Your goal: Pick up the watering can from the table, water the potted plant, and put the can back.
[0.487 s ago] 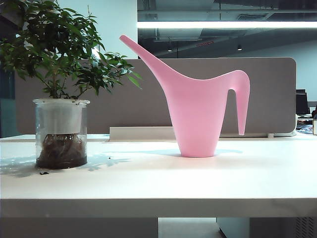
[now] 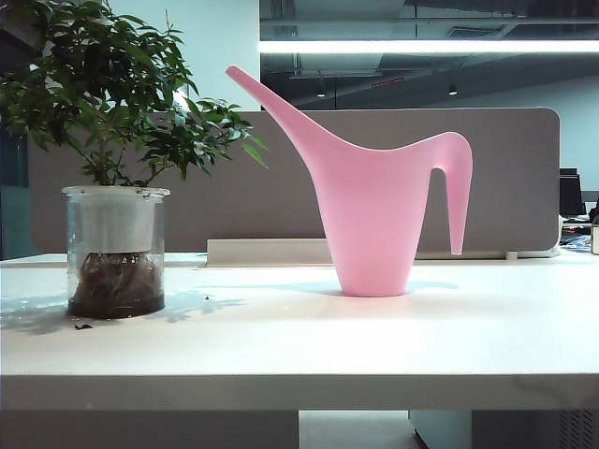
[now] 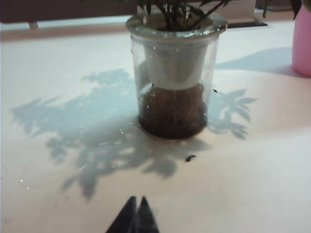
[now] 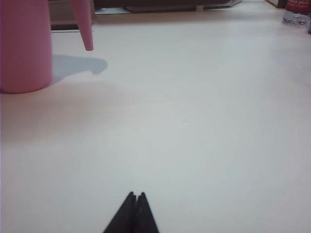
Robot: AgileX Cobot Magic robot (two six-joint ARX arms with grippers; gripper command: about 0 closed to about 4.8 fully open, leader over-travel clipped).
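While both pairs of fingertips are pressed together with nothing between them, the right gripper (image 4: 135, 195) hangs low over the table (image 2: 299, 351), well apart from the upright watering can (image 2: 372, 220); the left gripper (image 3: 137, 199) faces the potted plant (image 3: 173, 73) nearby.

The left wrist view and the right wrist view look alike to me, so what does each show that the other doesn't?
Only the left wrist view shows the plant in its glass jar, its leaf shadow, and the left gripper with jaws shut. Only the right wrist view shows the can's handle tip, a bottle far off, and the right gripper, also shut. Both show the white table and the pink can, which stands untouched.
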